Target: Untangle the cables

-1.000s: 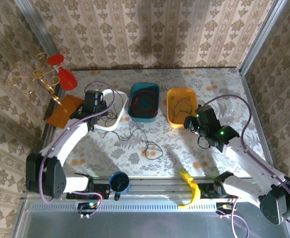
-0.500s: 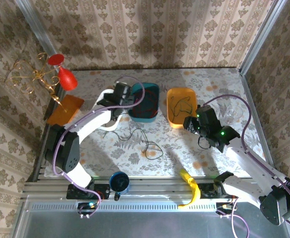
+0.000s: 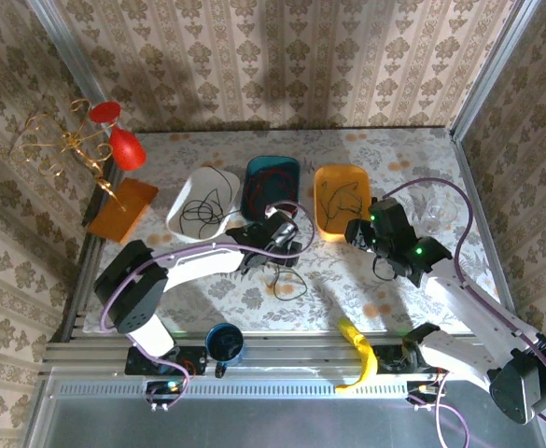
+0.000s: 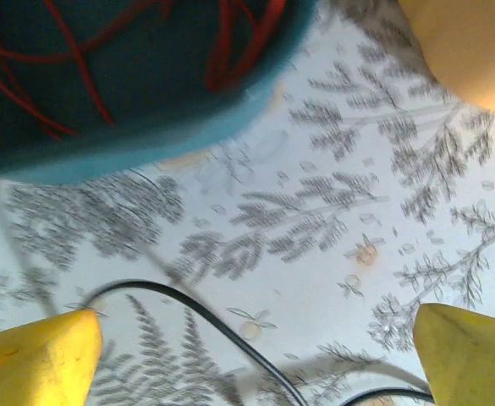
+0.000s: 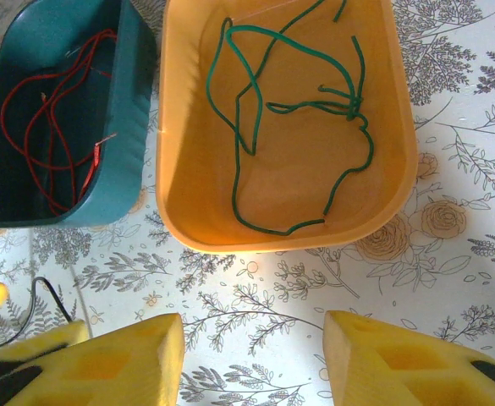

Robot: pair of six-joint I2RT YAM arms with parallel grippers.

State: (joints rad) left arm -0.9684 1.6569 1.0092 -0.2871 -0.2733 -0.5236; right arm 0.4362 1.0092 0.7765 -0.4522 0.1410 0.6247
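Three tubs stand in a row at the back. The white tub (image 3: pixel 218 177) holds a black cable (image 3: pixel 201 207). A red cable (image 5: pixel 51 127) lies in the teal tub (image 3: pixel 251 215), and a green cable (image 5: pixel 298 127) in the orange tub (image 5: pixel 188 169). Another black cable (image 3: pixel 287 280) lies loose on the table. My left gripper (image 3: pixel 284 245) hovers low over it, open, with the wire (image 4: pixel 213 326) running between its yellow fingers (image 4: pixel 35 359). My right gripper (image 5: pixel 254 355) stands open just in front of the orange tub (image 3: pixel 320 210), with nothing between its fingers.
A blue cup (image 3: pixel 224 343) and a yellow object (image 3: pixel 359 353) sit at the near rail. An orange block (image 3: pixel 123 207) and a gold stand with red goblets (image 3: pixel 114 140) are at the far left. A clear glass (image 3: pixel 438 213) stands right of the orange tub.
The left arm swung from the white tub to the table's middle and its jaws opened. A black cable now lies in the white tub. The right arm stayed still.
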